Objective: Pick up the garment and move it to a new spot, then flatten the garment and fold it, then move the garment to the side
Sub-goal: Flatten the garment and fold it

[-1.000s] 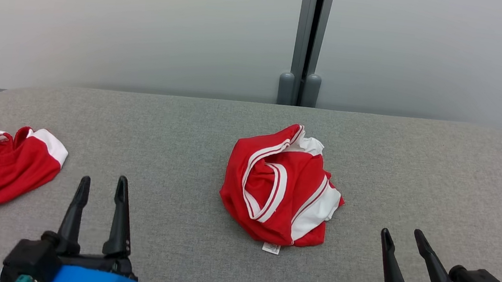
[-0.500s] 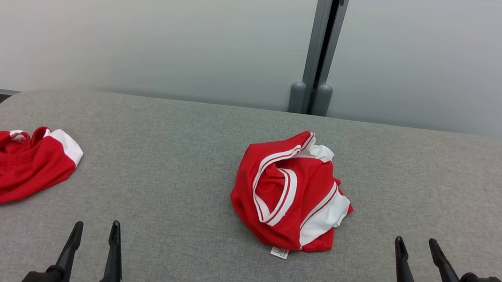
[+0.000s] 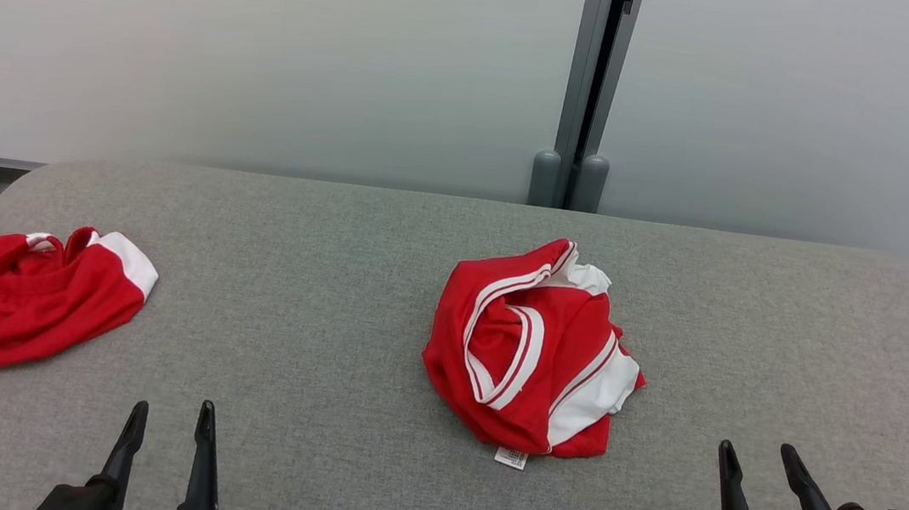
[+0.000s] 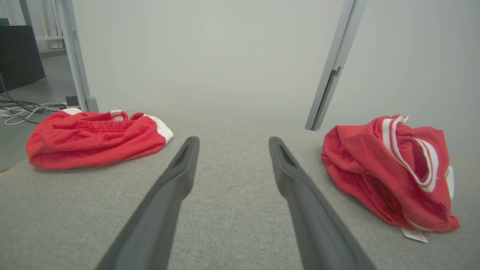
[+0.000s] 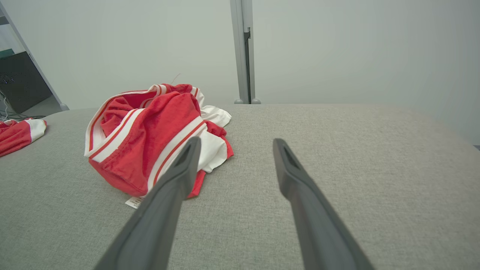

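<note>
A crumpled red-and-white garment (image 3: 533,350) lies bunched in a heap near the middle of the grey table (image 3: 313,290), whose top is covered in a woven fabric. The heap is mostly red, with double white stripes curling across its top and a broad white panel on the side towards the robot's right. A small white care label (image 3: 510,458) sticks out from its near edge and lies flat on the table. The left gripper (image 3: 173,407) hovers low over the near edge of the table, left of the heap and well apart from it, its two dark fingers spread and holding nothing. The right gripper (image 3: 758,449) is near the table's front edge on the other side, also released and empty, with its fingers angled slightly to the left. In the right wrist view the heap sits just beyond and to the left of that gripper's left finger, which overlaps it from this angle. A second red garment (image 3: 13,295) with a white band lies loosely piled at the table's far left edge, well away from the first. Behind the table stands a pale wall (image 3: 273,46) divided by an upright grey metal post (image 3: 594,83).
</note>
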